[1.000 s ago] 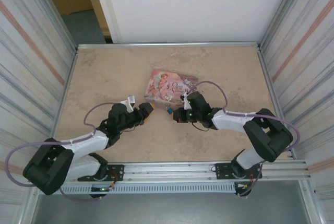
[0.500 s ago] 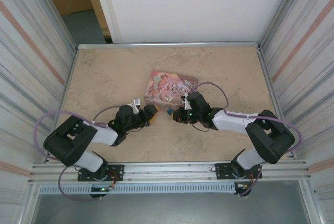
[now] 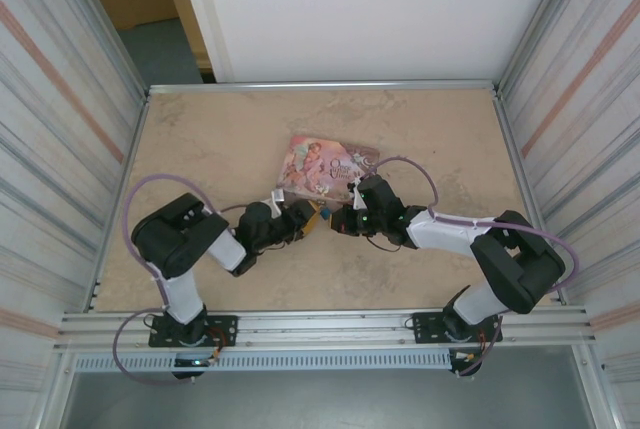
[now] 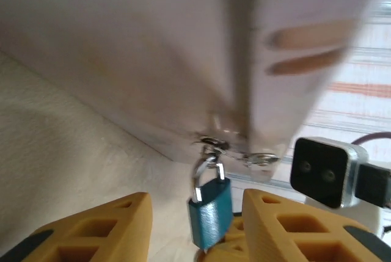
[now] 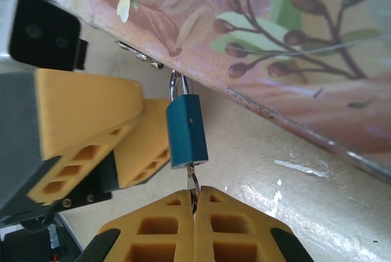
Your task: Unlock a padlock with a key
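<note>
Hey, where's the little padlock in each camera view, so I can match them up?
Top external: padlock mid-table, just below the pink tin.
Left wrist: padlock bottom centre, inside the open left claw.
Right wrist: padlock centre-left, above the shut right claw pinching its key.
Shared landmark: the pink tin whose latch it hangs from.

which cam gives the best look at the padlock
Right wrist view: the padlock is sharp and whole, hanging off the pink tin. The left wrist view shows it blurrier. In the top external view it's a tiny blue speck.
</note>
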Motion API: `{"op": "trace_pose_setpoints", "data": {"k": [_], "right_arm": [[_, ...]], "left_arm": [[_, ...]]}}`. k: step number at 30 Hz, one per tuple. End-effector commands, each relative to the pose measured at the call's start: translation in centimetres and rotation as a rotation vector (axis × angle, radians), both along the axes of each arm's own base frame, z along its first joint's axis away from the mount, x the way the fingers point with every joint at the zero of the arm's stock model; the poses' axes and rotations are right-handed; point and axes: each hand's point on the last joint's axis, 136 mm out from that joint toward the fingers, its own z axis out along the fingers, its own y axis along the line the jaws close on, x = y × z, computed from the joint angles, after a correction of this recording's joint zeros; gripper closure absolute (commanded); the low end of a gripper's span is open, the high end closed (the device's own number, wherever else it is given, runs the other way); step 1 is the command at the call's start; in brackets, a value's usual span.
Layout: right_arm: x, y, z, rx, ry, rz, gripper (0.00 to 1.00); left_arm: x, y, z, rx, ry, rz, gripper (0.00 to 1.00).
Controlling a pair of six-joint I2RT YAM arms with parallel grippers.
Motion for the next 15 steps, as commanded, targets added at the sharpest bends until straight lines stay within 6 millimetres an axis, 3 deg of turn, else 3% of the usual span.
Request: {"op": "trace_pose_setpoints", "data": {"k": [1, 9, 15], "right_arm": [[1.0, 1.6, 3.6, 0.087, -0.065, 0.009, 1.0], [0.9, 1.6, 3.7, 0.1, -0.05, -0.002, 1.0], [1.0, 1.6, 4.0, 0.113, -0.042, -0.013, 1.0]], "left_arm": [[0.8, -1.4, 2.0, -0.101, -0.041, 0.015, 0.63], [0.7, -2.3, 1.5, -0.101, -0.03, 0.014, 0.64], [0.7, -2.5, 1.6, -0.108, -0.026, 0.011, 0.73]]}}
